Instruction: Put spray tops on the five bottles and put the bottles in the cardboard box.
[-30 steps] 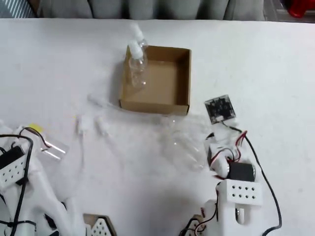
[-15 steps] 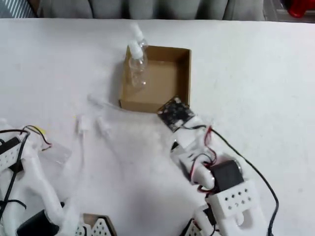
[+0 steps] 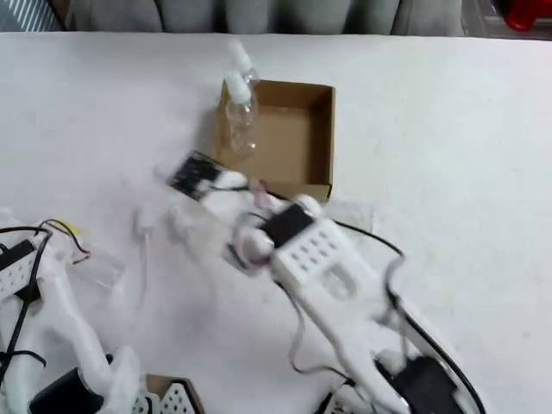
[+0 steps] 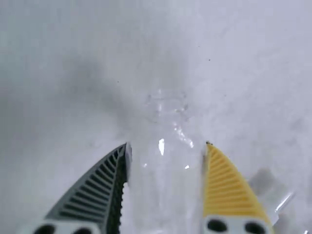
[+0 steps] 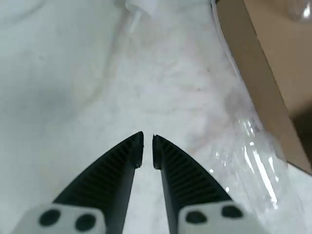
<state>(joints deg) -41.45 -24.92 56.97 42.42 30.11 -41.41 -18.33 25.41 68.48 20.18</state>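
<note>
We judge the step in hand to be fetching a spray top [image 5: 138,6] for the seemingly uncapped bottle [image 4: 165,161], which the left claw [image 4: 165,145] pinches between ribbed grey and yellow fingers [image 4: 97,195] at the left front of the worktop [image 3: 448,129]. The right claw [image 5: 147,141], pressed nearly together, hangs over bare worktop. We should spread it, straddle the white plastic head rather than the thin dip tube [image 5: 127,27], and lift level. The bottles are clear, thin-walled and likely slippery, so we grip lightly. The cardboard box [image 3: 269,185] sits near, with capped bottles [image 3: 240,108] at its far left corner. Another clear bottle [image 5: 258,168] lies just beside its wall.
</note>
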